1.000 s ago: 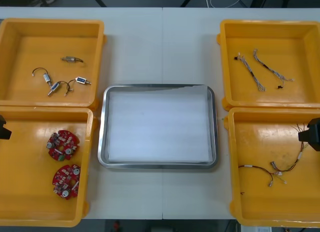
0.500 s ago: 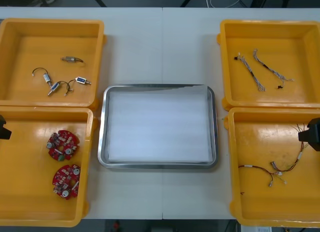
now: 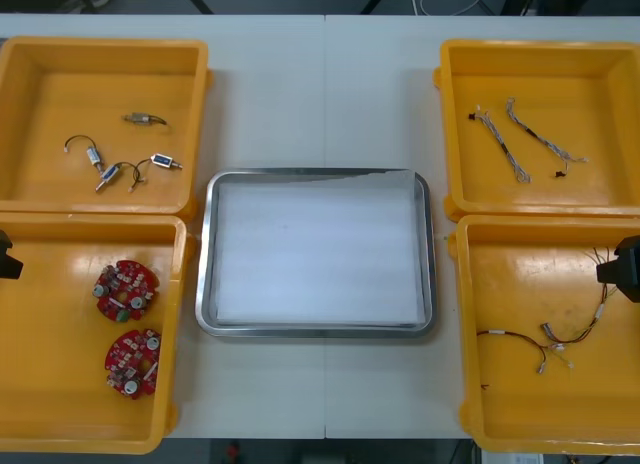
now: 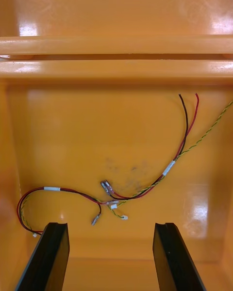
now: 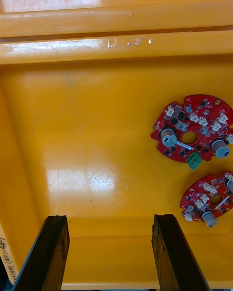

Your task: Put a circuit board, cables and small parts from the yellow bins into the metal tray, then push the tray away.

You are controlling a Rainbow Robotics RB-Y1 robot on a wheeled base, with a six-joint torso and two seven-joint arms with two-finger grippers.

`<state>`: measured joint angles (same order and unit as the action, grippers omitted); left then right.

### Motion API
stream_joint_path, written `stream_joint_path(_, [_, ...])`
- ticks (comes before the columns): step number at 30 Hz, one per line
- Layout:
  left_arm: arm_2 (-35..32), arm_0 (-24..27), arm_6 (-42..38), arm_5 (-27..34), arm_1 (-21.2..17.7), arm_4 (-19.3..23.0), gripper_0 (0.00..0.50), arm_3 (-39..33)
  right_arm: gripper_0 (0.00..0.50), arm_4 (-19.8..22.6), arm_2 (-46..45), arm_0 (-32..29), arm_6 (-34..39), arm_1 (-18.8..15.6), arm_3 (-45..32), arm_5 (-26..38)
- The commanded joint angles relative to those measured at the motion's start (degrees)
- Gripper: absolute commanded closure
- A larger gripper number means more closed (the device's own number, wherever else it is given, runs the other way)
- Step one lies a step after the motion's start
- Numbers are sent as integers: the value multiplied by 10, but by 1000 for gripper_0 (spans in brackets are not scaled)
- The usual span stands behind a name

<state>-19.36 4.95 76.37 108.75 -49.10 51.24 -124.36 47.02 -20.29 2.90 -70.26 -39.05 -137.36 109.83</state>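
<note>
Circuit boards (image 3: 125,289): left near bin (image 3: 60,424) | cables (image 4: 168,168): right near bin (image 3: 500,424) | left hand (image 5: 109,218) wide | right hand (image 4: 110,224) wide

Metal tray (image 3: 315,330) lies flat btwn the bins; shiny rim, white inside. Two round red circuit boards (image 3: 126,289) lie flat in the near left yellow bin (image 3: 50,364), just beside each other, not touching. Small metal parts (image 3: 166,163) w/ short wires lie spread out in the far left yellow bin (image 3: 60,94). Two thin twisted cables (image 3: 498,142) lie side by side in the far right yellow bin (image 3: 600,94); red, black & yellow cables (image 4: 168,168) lie loose & curled in the near right yellow bin (image 3: 500,284).
</note>
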Motion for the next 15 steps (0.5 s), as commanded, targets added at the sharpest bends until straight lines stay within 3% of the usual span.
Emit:
stream_joint_path(1, [-18, -9, 37, 2, 6, -5, 0, -13, 0, 4, 7, 11, 18, -19, -3, 2])
stream_joint_path(15, [-18, -9, 37, 2, 6, -5, 0, -13, 0, 4, 7, 11, 18, -19, -3, 2])
